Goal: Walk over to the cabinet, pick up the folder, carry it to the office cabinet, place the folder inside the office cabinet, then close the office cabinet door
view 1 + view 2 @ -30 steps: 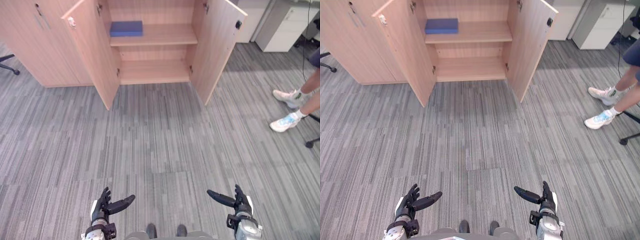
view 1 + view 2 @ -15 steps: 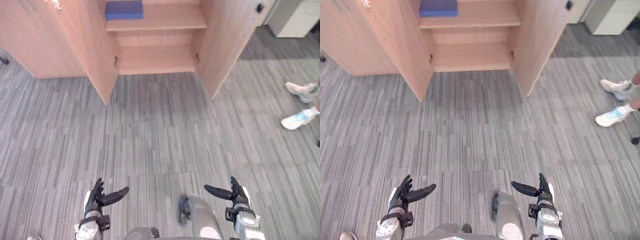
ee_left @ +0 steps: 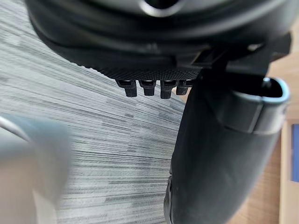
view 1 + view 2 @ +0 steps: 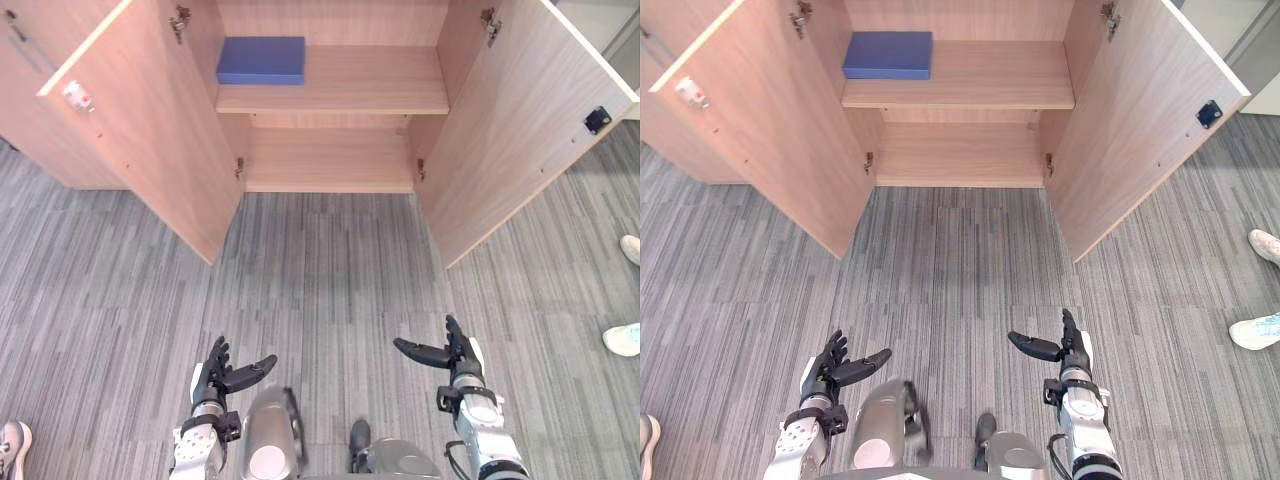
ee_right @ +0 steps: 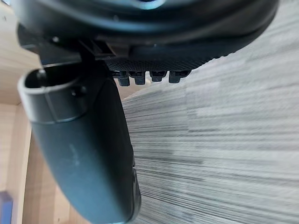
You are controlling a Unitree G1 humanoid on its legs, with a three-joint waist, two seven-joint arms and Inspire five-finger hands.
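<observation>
A blue folder (image 4: 261, 60) lies flat on the upper shelf, at its left end, inside a light wooden cabinet (image 4: 330, 95) whose two doors stand wide open. My left hand (image 4: 213, 378) is low over the grey carpet, fingers straight and thumb spread, holding nothing. My right hand (image 4: 452, 358) is level with it on the other side, also open and empty. Both hands are well short of the cabinet. In the left wrist view the thumb (image 3: 215, 154) stands out from the dark palm with carpet beyond; the right wrist view gives the same picture of its thumb (image 5: 88, 154).
The cabinet's left door (image 4: 140, 140) and right door (image 4: 525, 130) swing out toward me on either side of the opening. The lower shelf (image 4: 330, 160) is bare. A person's white shoes (image 4: 628, 338) are at the right edge. Another closed cabinet front (image 4: 30, 60) stands at the far left.
The whole picture has shifted: the cabinet now appears larger and nearer as I walk toward it. Both hands keep the same open pose.
</observation>
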